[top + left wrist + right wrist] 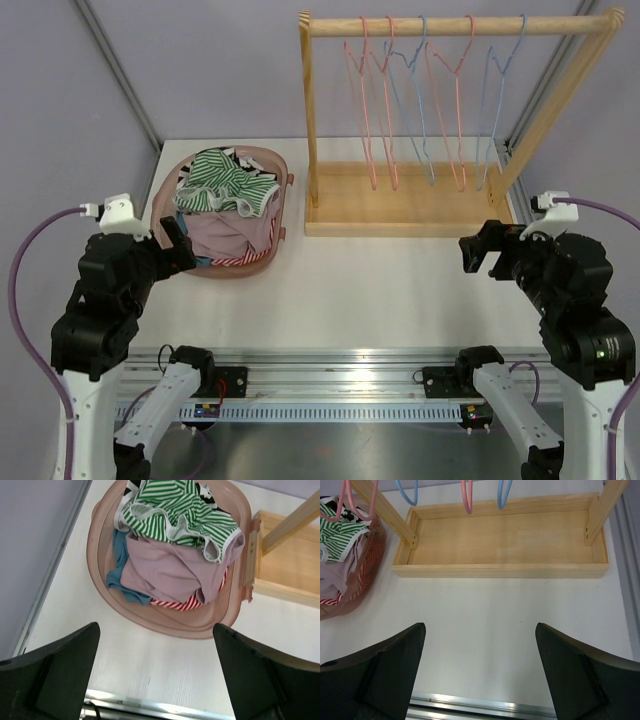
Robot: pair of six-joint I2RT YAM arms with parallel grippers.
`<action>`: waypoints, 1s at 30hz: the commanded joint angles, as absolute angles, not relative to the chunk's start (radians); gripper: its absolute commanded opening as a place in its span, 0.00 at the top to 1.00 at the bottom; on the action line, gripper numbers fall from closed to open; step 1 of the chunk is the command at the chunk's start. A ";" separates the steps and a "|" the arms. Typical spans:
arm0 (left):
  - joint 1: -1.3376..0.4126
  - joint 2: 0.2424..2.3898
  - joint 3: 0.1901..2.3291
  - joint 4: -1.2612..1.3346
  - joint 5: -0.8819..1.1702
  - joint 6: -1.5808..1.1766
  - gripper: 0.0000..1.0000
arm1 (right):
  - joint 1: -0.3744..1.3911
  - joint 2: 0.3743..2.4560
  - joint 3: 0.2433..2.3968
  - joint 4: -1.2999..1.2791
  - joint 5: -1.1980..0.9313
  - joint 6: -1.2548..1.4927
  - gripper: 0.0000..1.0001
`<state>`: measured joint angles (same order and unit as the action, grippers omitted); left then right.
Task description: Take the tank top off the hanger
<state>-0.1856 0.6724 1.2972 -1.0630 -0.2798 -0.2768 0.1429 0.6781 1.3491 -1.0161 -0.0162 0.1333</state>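
Observation:
A green-and-white striped tank top (222, 180) (175, 515) lies crumpled on top of the clothes pile in the pink basket (272, 160) (165, 626), off any hanger. Several pink and blue hangers (440, 100) hang bare on the wooden rack (460, 25). My left gripper (178, 245) (156, 626) hovers open over the table just in front of the basket, holding nothing. Near the rack's right front corner, my right gripper (480, 250) (480, 625) stands open over bare table with nothing between its fingers.
Under the striped top lie a mauve garment (165, 570), a red-striped one (187, 602) and a blue one (120, 555). The rack's wooden base tray (500, 540) sits behind the right gripper. A metal rail (330, 360) runs along the near table edge.

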 commanded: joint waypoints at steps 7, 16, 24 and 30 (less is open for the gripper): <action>-0.199 0.488 1.232 -1.115 -0.221 -0.258 0.01 | 0.179 0.506 1.247 -0.985 0.101 0.104 0.01; -0.199 0.416 1.160 -1.068 -0.172 -0.256 0.01 | 0.179 0.503 1.218 -0.997 0.094 0.129 0.01; -0.199 0.408 1.106 -1.017 -0.158 -0.268 0.01 | 0.179 0.526 1.224 -1.003 0.104 0.126 0.01; -0.199 0.405 1.094 -1.008 -0.163 -0.264 0.01 | 0.179 0.532 1.215 -0.993 0.098 0.132 0.00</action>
